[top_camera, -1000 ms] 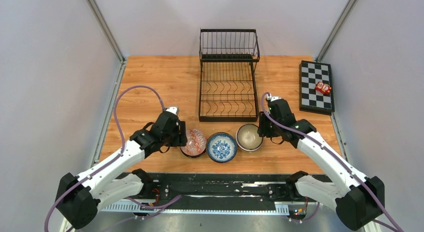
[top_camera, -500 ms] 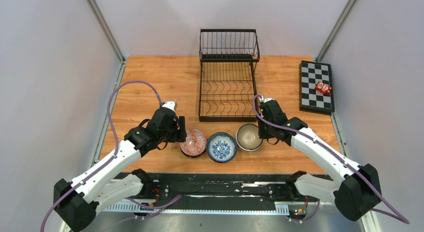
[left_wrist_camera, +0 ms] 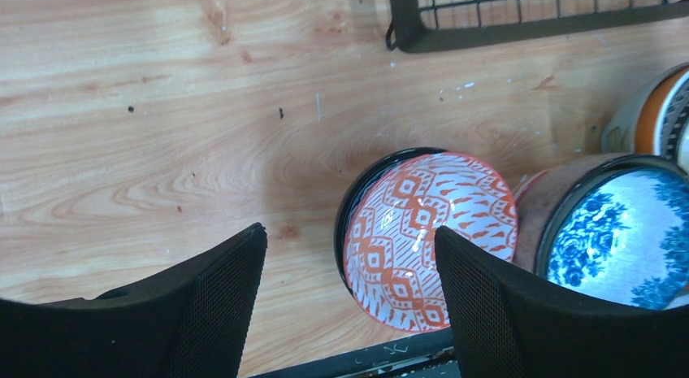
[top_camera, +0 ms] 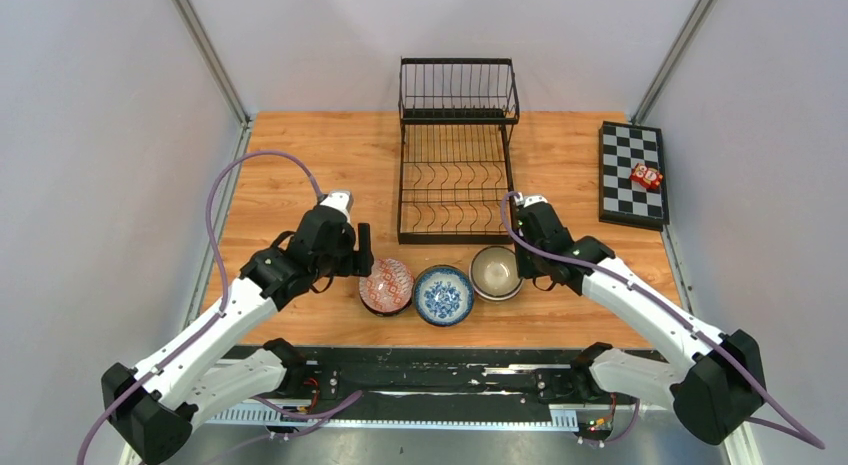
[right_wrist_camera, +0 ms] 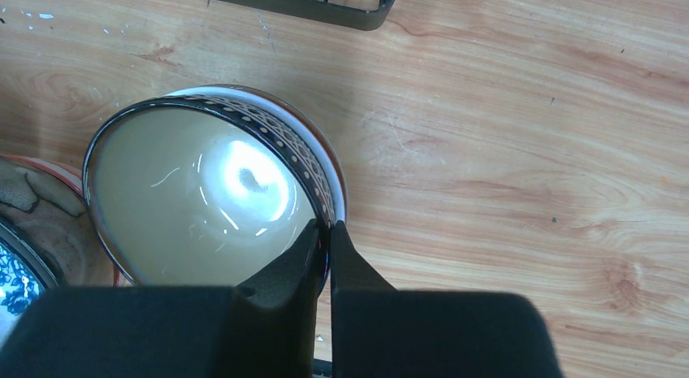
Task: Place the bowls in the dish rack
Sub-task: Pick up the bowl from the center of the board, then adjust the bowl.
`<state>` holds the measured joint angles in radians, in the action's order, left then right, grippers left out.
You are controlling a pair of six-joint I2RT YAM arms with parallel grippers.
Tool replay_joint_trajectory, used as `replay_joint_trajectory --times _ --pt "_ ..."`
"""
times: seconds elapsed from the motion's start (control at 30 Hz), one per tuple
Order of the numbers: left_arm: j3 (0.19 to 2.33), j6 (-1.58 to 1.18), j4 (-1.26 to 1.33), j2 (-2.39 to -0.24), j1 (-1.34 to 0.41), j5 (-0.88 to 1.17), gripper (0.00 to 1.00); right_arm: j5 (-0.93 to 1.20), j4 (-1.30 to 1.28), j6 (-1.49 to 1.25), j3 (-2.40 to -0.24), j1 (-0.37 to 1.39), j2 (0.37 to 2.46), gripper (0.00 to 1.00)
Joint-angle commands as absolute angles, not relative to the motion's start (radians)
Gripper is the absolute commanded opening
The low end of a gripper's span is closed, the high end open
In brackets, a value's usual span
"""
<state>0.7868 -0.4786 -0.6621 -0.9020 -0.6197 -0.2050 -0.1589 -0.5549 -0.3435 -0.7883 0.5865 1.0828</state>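
Observation:
Three bowls lie in a row near the table's front: a red-patterned bowl (top_camera: pixel 387 286) (left_wrist_camera: pixel 429 236), a blue-and-white floral bowl (top_camera: pixel 443 294) (left_wrist_camera: pixel 626 232), and a cream bowl (top_camera: pixel 497 273) (right_wrist_camera: pixel 203 199) with a dark patterned rim. The black wire dish rack (top_camera: pixel 456 155) stands behind them, holding nothing. My right gripper (top_camera: pixel 520 257) (right_wrist_camera: pixel 326 236) is shut on the cream bowl's right rim, one finger inside and one outside. My left gripper (top_camera: pixel 362 253) (left_wrist_camera: pixel 349 256) is open, its jaws astride the red-patterned bowl's left rim, not touching it.
A checkered board (top_camera: pixel 632 173) with a small red toy (top_camera: pixel 646 176) lies at the right edge. The rack's front edge (left_wrist_camera: pixel 520 20) (right_wrist_camera: pixel 325 8) is just beyond the bowls. The black rail (top_camera: pixel 430 370) runs along the near edge.
My right gripper shut on the cream bowl's rim; the bowl shifted slightly up. My left gripper rose beside the red-patterned bowl.

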Motion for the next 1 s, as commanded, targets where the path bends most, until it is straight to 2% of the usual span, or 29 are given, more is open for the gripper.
replay_joint_trajectory --times 0.0,0.5,0.73,0.97 --pt "0.855 -0.439 -0.683 -0.893 -0.628 -0.200 0.78 -0.204 -0.590 -0.329 -0.840 0.607 1.047 0.03" --pt "0.973 -0.412 -0.609 -0.919 -0.627 0.025 0.81 -0.216 -0.634 -0.308 -0.966 0.636 1.011 0.03" --pt "0.977 -0.464 -0.504 -0.940 -0.628 0.181 0.82 -0.271 -0.661 -0.298 -1.082 0.732 1.051 0.03" --pt "0.977 -0.515 -0.434 -0.973 -0.660 0.171 0.83 -0.349 -0.662 -0.296 -1.178 0.839 1.128 0.03"
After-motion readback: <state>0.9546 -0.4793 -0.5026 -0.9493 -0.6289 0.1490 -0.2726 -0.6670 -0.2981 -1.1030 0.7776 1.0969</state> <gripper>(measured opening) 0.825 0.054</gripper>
